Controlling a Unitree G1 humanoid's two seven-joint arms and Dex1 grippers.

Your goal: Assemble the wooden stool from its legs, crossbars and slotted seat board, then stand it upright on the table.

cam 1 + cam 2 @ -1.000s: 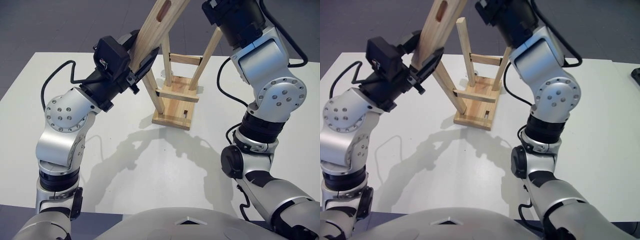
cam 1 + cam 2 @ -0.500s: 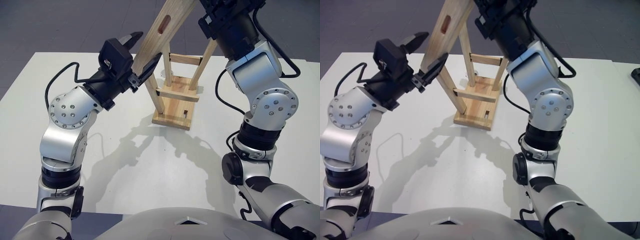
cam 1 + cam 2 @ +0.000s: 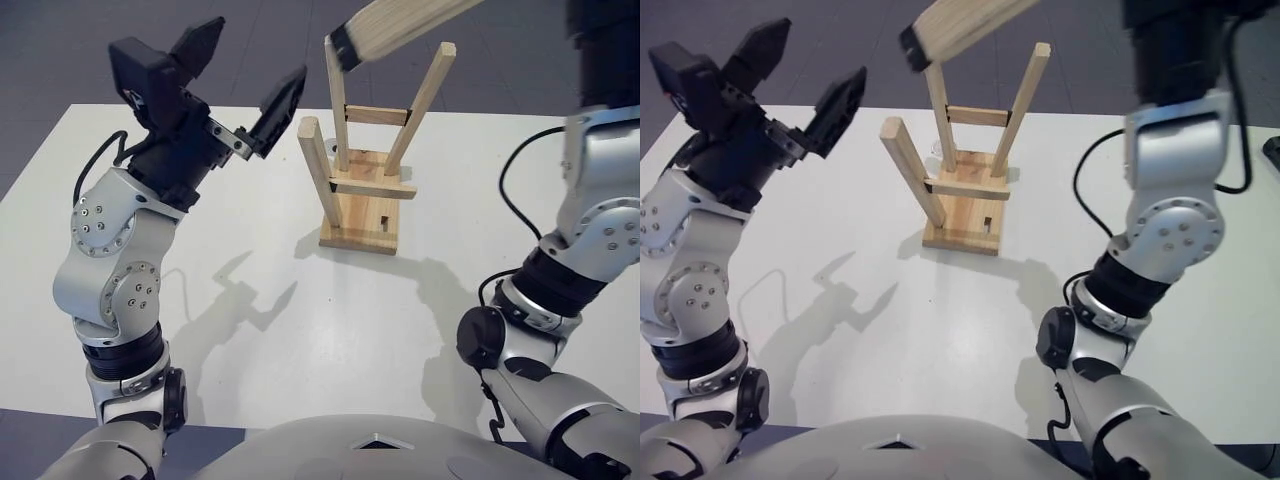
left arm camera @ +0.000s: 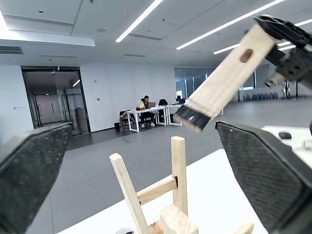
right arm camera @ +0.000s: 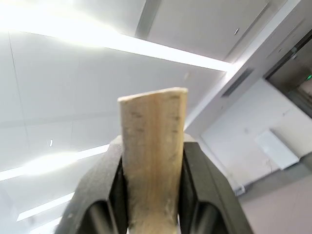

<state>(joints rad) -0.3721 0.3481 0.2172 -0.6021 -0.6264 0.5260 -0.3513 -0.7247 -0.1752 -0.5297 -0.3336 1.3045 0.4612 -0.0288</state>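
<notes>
A partly built stool stands upside down on the white table (image 3: 300, 330). Its seat board (image 3: 358, 222) lies flat, with three legs (image 3: 318, 168) pointing up and crossbars (image 3: 377, 115) joining them. Above it hangs a loose wooden leg (image 3: 400, 25) with a dark end and a slot (image 4: 246, 54). My right gripper (image 5: 152, 161) is shut on that leg's far end, its fingers (image 5: 192, 180) pressed to both sides. To the left of the stool and above the table, my left gripper (image 3: 255, 60) is wide open and holds nothing. The hanging leg is apart from it.
Bare white tabletop lies in front of the stool and to both sides of it. The table's far edge (image 3: 250, 107) runs just behind the stool. Dark floor lies beyond.
My left gripper has let go of the wooden leg, opened wide and drawn back to the left. The right arm has lifted the leg higher and to the right. The head camera has not moved.
</notes>
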